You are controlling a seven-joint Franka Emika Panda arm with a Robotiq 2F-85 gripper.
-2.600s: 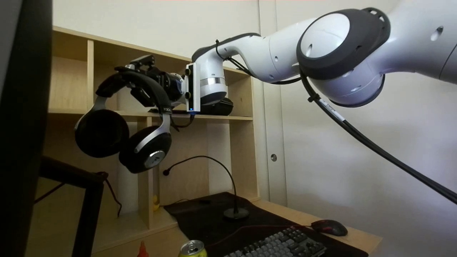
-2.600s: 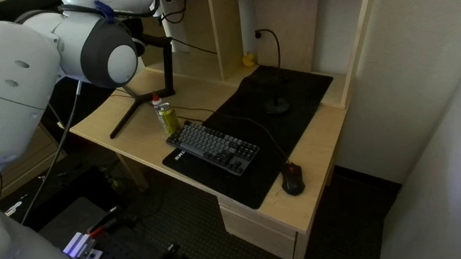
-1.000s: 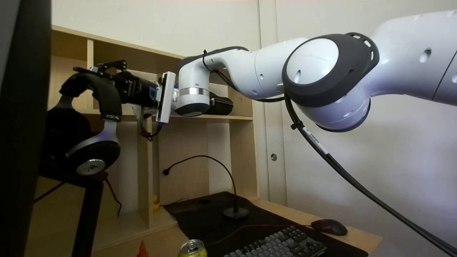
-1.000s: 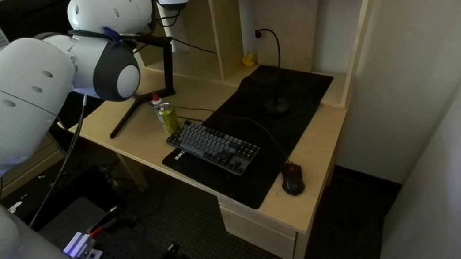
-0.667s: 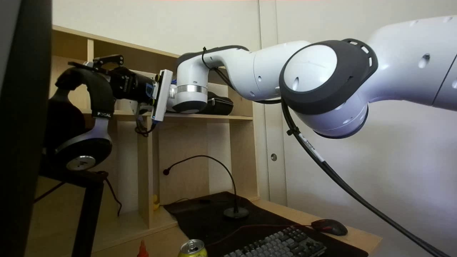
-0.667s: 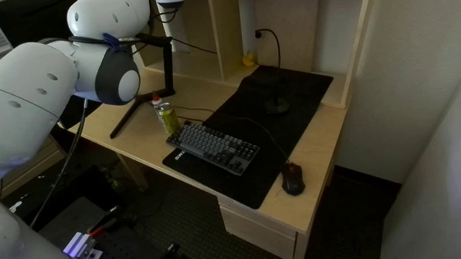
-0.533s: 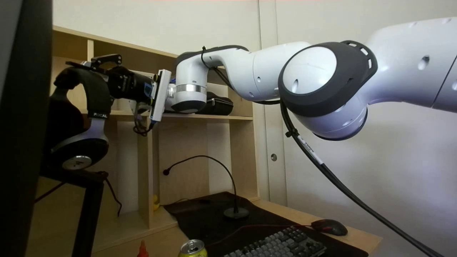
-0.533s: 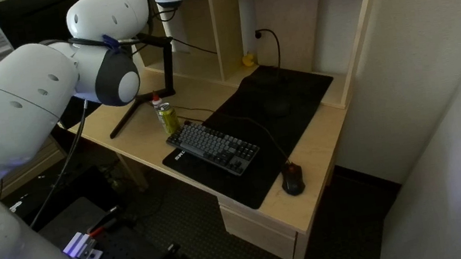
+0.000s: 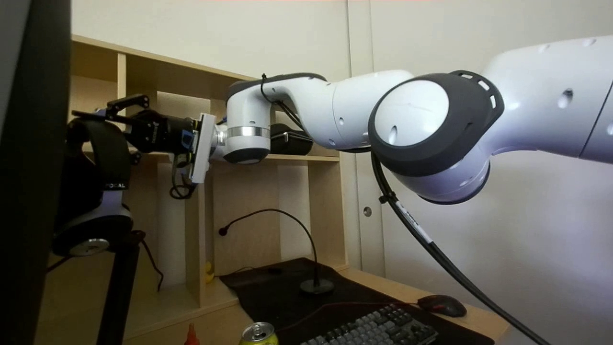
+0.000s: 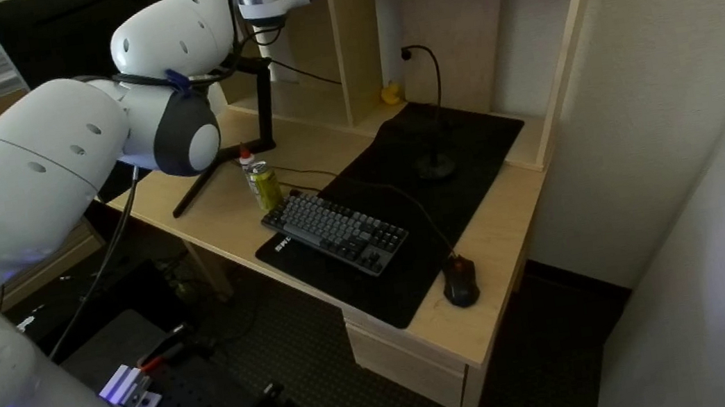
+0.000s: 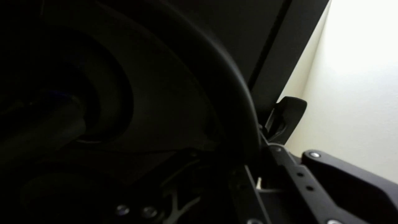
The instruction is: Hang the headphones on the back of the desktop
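Black desktop [image 9: 33, 191] partly hides headphones [image 9: 113, 197]; claw [image 9: 88, 123] closed on headband [image 9: 109, 143]; can [image 9: 258, 334], keyboard [image 9: 376, 328], mouse [image 9: 441, 305] below.

Black headphones [image 9: 113, 165]: FOCAL, pale capitals on the headband end [image 9: 115, 179], first letter faint; emblem on silver cup disc [image 9: 89, 247] unreadable.

Desk mat [image 10: 413, 268]: short white lettering near the front edge of the worktop [image 10: 493, 235], spelling uncertain.

White cable label [image 9: 414, 222]: print too small to read.
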